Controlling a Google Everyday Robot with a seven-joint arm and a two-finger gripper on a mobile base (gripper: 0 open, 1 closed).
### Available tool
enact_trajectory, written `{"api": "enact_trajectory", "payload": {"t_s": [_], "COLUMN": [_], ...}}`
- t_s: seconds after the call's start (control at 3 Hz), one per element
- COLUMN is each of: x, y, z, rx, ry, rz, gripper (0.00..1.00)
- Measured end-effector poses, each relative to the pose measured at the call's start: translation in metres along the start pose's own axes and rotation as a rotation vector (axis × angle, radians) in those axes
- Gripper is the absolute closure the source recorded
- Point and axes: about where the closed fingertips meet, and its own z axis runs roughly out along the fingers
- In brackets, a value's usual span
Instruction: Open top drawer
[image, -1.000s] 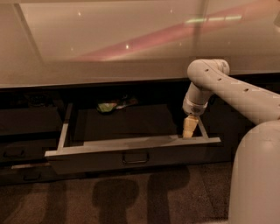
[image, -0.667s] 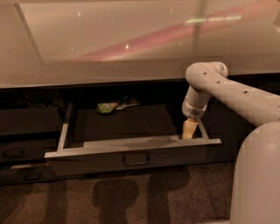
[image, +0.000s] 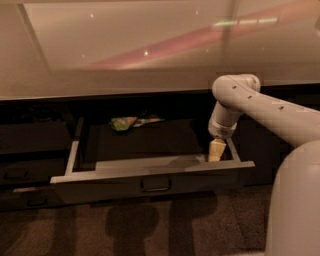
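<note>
Already, the top drawer (image: 110, 185) is seen pulled out; the pincer (image: 216, 150) is held inside its right front corner, grip undiscernible.

Arm (image: 270, 107) runs in from the right, elbow bent sharply, wrist vertical; gripper (image: 217, 150) hangs directly below, pointing straight down.

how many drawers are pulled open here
1: the top drawer, pulled out under the counter, with the tool at its right front corner. The dark left stack looks shut, though one may be hidden.
</note>
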Motion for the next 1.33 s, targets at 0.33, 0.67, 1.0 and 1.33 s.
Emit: {"api": "enact_trajectory", "payload": {"t_s": [0.33,0.67,1.0,1.33], "x": [-0.002,0.001,0.002,0.002], "y": [0.000,0.008,0.017,0.017], "z": [0.000,0.005,0.010,0.010], "rx": [0.000,-0.001,0.000,0.000], "ry": [0.000,0.009,0.014,0.014], "rz": [0.000,0.013,0.024,0.024], "gripper": [0.00,0.00,0.00,0.00]}}
